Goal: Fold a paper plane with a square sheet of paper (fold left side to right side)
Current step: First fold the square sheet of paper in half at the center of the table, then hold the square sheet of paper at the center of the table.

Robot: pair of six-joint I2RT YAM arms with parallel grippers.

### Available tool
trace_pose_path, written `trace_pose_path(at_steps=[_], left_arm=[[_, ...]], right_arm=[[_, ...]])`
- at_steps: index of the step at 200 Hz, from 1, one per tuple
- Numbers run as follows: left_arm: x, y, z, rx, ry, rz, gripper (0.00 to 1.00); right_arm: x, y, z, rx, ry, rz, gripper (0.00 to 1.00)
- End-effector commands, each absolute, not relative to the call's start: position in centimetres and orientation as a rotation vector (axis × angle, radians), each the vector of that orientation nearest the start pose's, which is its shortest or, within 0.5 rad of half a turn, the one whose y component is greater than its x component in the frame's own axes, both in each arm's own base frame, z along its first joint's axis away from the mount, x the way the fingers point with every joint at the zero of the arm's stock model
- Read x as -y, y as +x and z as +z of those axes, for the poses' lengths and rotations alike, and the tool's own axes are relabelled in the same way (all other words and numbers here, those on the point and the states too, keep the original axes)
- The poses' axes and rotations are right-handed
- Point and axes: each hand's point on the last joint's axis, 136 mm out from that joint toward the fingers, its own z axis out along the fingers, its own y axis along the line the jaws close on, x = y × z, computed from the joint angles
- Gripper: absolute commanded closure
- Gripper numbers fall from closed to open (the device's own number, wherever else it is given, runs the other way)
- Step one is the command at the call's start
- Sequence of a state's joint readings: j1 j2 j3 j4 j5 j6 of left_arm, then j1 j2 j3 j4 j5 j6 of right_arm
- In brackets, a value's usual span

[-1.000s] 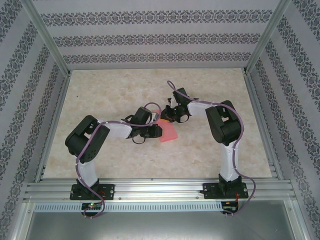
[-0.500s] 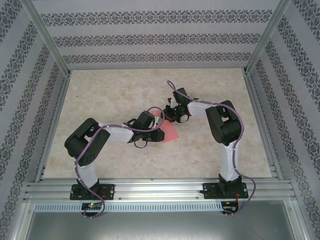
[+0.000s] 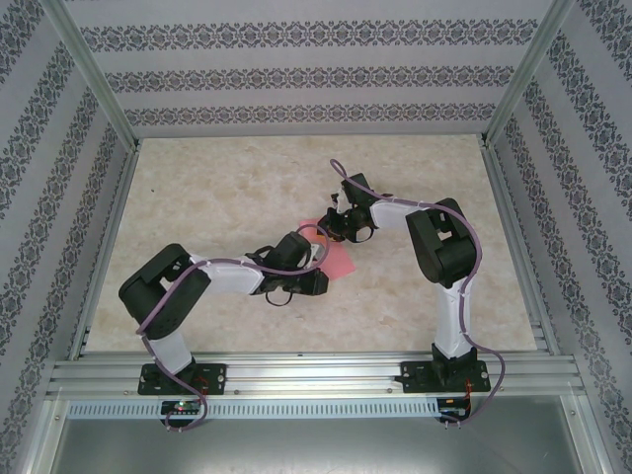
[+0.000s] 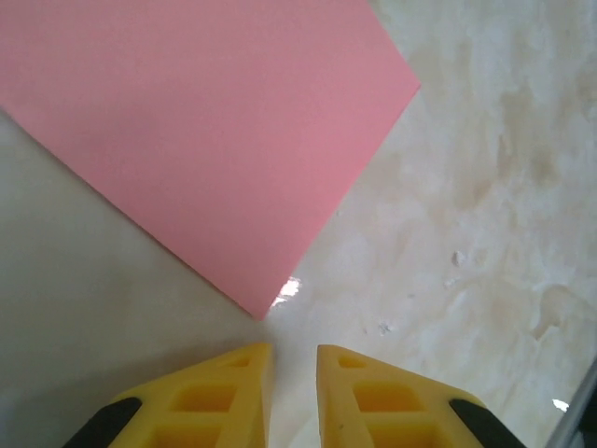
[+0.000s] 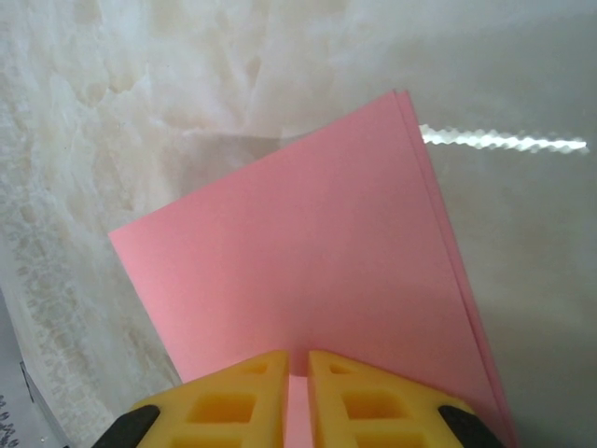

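Just ahead of the left gripper (image 4: 292,373): the near corner of the thin pink-red square sheet of paper (image 4: 205,140), flat on the pale marbled surface (image 4: 485,187), with the corner untouched.
Left gripper state: jaws nearly together, nothing between them.
Right gripper (image 5: 297,373): jaws nearly together, tips over the sheet's near edge, pink showing in the gap. Cannot tell whether it pinches or only presses.
Sheet: two layers show along the edge to the right of the right gripper, so it is likely doubled over.
Risk, slide: left tips nudging the corner could skate the sheet if the right hold is weak.
Risk, crease: shifting layers would skew the fold.
Risk, clash: both grippers sit close together over the sheet.
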State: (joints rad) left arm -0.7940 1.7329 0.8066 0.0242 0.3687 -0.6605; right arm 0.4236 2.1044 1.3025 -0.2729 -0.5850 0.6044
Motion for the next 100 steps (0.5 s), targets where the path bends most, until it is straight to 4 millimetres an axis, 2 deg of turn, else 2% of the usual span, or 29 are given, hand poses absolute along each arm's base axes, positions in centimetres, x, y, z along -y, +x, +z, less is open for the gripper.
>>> trace_pose_path(at_steps=[1, 31, 67, 87, 100], left_arm=[[33.3, 24.2, 6.1, -2.646, 0.335, -1.059, 0.78], [31.9, 26.0, 8.6, -2.59, 0.253, -1.084, 0.75], [29.3, 28.2, 9.2, -2.574, 0.07, -1.126, 0.74], [29.1, 28.8, 9.3, -2.566, 0.051, -1.132, 0.73], [29.3, 29.1, 9.4, -2.563, 0.053, -1.136, 0.73]], right_arm=[[-26.9, 39.0, 0.2, -2.829, 0.078, 0.995, 0.84], [-27.6, 39.8, 3.8, -2.758, 0.024, 1.036, 0.79], [-27.0, 40.1, 8.5, -2.673, -0.035, 1.005, 0.65], [-26.0, 39.5, 10.2, -2.648, -0.045, 0.978, 0.58], [-25.1, 38.8, 10.3, -2.649, -0.044, 0.963, 0.55]])
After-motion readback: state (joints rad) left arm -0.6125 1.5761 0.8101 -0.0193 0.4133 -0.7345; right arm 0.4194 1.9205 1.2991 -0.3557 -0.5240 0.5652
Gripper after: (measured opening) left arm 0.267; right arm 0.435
